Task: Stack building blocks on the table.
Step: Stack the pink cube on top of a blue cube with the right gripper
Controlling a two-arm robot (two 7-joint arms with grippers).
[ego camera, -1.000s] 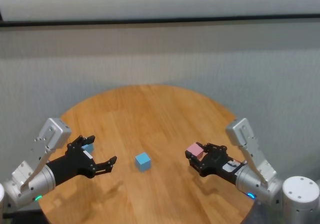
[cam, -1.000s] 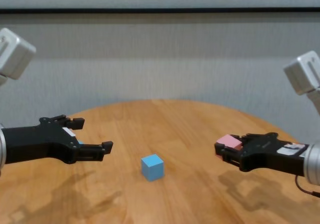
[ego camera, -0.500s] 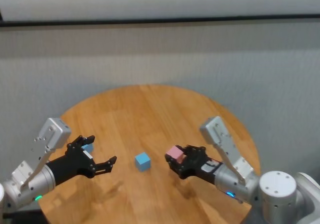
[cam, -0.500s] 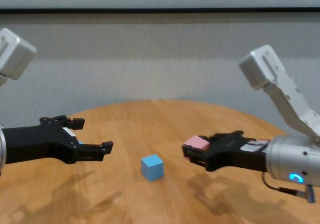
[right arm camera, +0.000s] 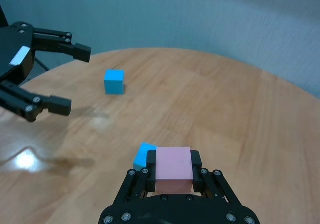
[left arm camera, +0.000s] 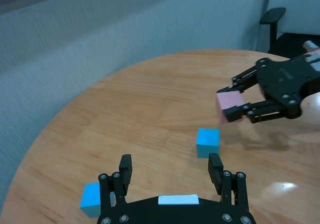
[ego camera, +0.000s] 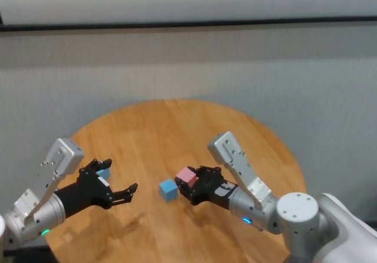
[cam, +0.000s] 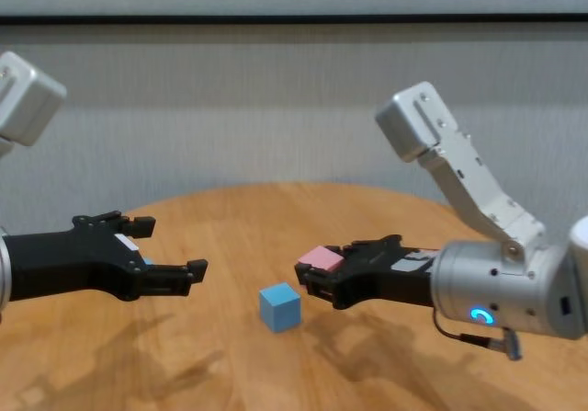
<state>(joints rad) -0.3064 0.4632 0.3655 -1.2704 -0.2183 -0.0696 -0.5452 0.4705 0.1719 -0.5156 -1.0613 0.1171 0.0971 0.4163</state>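
My right pincer pinches the pink block just beside the central blue block; left pincer spread, beyond it.

My right gripper, clamped on the pink block, has swung leftward from the table's right side toward the middle. It now hangs in the air just right of the centre blue block, slightly above it.
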